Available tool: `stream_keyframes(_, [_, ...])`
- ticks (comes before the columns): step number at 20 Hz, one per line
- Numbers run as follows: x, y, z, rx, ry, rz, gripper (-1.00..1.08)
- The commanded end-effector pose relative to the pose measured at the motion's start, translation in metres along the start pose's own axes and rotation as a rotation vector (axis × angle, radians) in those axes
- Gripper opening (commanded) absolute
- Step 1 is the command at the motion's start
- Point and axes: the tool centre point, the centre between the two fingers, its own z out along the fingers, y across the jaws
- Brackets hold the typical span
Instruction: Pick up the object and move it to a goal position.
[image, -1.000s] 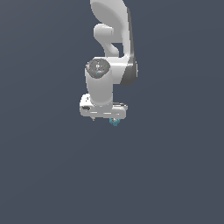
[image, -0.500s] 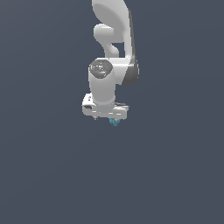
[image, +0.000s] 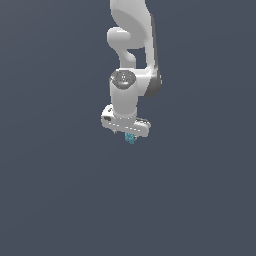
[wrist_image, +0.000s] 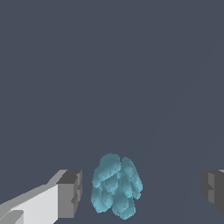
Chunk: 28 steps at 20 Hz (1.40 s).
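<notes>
Your fingers (wrist_image: 140, 192) stand wide apart in the wrist view: one grey-padded white finger (wrist_image: 65, 194) sits at the lower left of the frame, the other grey pad (wrist_image: 213, 190) at the lower right edge. Between them lies the tiny teal-blue bumpy, clustered lump (wrist_image: 116, 186), low and near the middle from left to right in that frame. It sits just beside the lower-left pad, with a narrow strip of background showing between the two; it is well apart from the lower-right pad. Neither pad is seen touching the lump, so the fingers have hold of nothing that you can confirm.

In the exterior view the same lump (image: 130, 138) shows as a small teal speck directly beneath the white hand, slightly right of the frame's centre. The fingers themselves are too small there to judge their gap. Whether the lump rests on the desk or hangs clear of it cannot be told from either view.

Above the lump, the white robot arm (image: 131, 50) descends from the top centre of the exterior frame, its wrist pointing downward. The plain dark grey-blue desk (image: 50, 200) fills the rest of both frames.
</notes>
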Motion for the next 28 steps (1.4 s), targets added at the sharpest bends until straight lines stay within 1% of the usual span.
stream_keyframes(1, [-0.010, -0.004, 0.007, 0.002, 0.007, 0.056, 1.00])
stream_keyframes(8, [-0.035, -0.011, 0.022, 0.007, 0.024, 0.193, 1.00])
stream_keyframes(14, [-0.048, -0.013, 0.030, 0.011, 0.033, 0.265, 1.00])
stream_keyframes(19, [-0.053, -0.014, 0.033, 0.012, 0.036, 0.292, 1.00])
stream_keyframes(24, [-0.053, -0.014, 0.034, 0.012, 0.035, 0.290, 1.00])
stream_keyframes(28, [-0.053, -0.014, 0.043, 0.012, 0.035, 0.291, 1.00])
